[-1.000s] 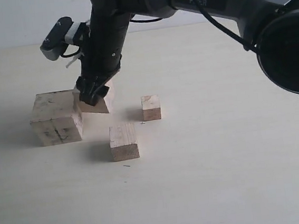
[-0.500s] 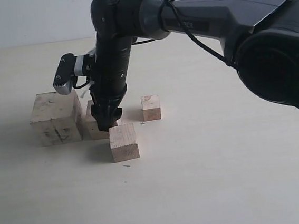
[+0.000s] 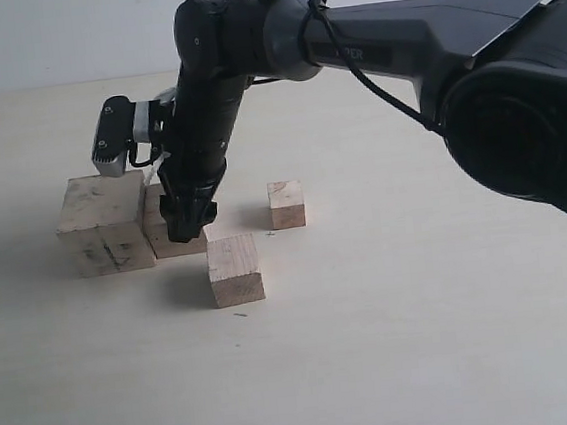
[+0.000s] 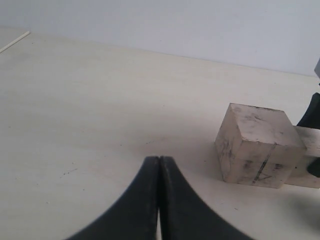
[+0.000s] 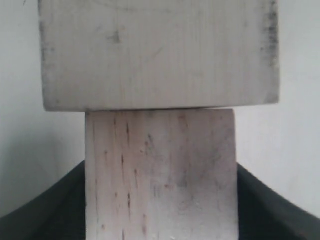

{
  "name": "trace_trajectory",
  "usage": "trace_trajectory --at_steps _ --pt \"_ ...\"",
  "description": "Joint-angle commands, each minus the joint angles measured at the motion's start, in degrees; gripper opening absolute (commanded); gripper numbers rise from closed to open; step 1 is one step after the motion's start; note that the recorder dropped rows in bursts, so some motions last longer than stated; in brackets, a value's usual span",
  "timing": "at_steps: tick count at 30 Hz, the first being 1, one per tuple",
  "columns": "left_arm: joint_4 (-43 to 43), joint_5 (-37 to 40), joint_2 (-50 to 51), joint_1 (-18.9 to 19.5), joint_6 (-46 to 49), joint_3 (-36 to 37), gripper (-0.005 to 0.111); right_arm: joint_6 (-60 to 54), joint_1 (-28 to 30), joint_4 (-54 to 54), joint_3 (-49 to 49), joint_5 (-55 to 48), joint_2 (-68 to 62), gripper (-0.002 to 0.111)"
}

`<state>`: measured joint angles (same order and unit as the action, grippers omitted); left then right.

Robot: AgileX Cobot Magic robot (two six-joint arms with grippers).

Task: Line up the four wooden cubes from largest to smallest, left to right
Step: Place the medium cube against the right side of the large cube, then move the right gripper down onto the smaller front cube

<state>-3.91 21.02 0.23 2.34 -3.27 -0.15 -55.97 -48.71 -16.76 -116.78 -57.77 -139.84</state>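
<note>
Listing left to right, reads the clerk: item 1, largest cube, scuffed, seated flat at the left of the tabletop. Item 2, second-largest cube, resting on the tabletop, flush against item 1's right face.

Checker: Holder of item 2?

Clerk: Right hand, reaching down from above, fingers closed on two opposite sides. Left hand, fingers pressed together, holding nothing, apart from item 1 and outside the exterior view.

Checker: Remaining stock?

Clerk: Item 3, third cube, nearer the camera, apart from the pair. Item 4, smallest cube, further right, standing alone.

Checker: Handling notes?

Clerk: Solid wood, rigid, probably light. The bare faces look grippy enough, with no crushing risk. Take each by two parallel side faces, centred, from above. Item 4 offers little face to pinch, so a skewed grip could twist it. Releasing carelessly beside a neighbour could nudge the line.
</note>
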Motion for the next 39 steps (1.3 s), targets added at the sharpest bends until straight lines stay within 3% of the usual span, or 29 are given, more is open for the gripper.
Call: trace_trajectory --at_steps 1,3,5,8,11,16,25,35,39 --pt "0.09 -0.41 -0.23 -0.39 -0.04 0.15 0.000 -1.48 0.09 0.95 -0.04 0.58 -1.01 0.000" --pt "0.09 -0.41 -0.23 -0.39 -0.04 0.15 0.000 -1.48 0.09 0.95 -0.04 0.46 -1.01 0.003" --pt "0.09 -0.41 -0.23 -0.39 -0.04 0.15 0.000 -1.48 0.09 0.86 -0.04 0.23 -1.01 0.015" --pt "0.09 -0.41 -0.23 -0.39 -0.04 0.15 0.000 -1.38 0.09 0.82 -0.04 0.11 -1.01 0.048" --pt "0.09 -0.41 -0.23 -0.39 -0.04 0.15 0.000 -0.68 0.09 0.69 -0.04 0.23 -1.01 0.070" --pt "0.09 -0.41 -0.23 -0.39 -0.04 0.15 0.000 2.25 0.09 0.69 -0.04 1.35 -1.01 0.089" --pt "0.09 -0.41 -0.23 -0.39 -0.04 0.15 0.000 4.01 0.09 1.88 -0.04 0.62 1.41 0.091" --pt "0.09 -0.41 -0.23 -0.39 -0.04 0.15 0.000 18.60 0.09 5.33 -0.04 -6.68 9.30 0.090" --pt "0.09 -0.41 -0.23 -0.39 -0.04 0.15 0.000 29.90 0.09 5.45 -0.04 -12.19 12.78 0.077"
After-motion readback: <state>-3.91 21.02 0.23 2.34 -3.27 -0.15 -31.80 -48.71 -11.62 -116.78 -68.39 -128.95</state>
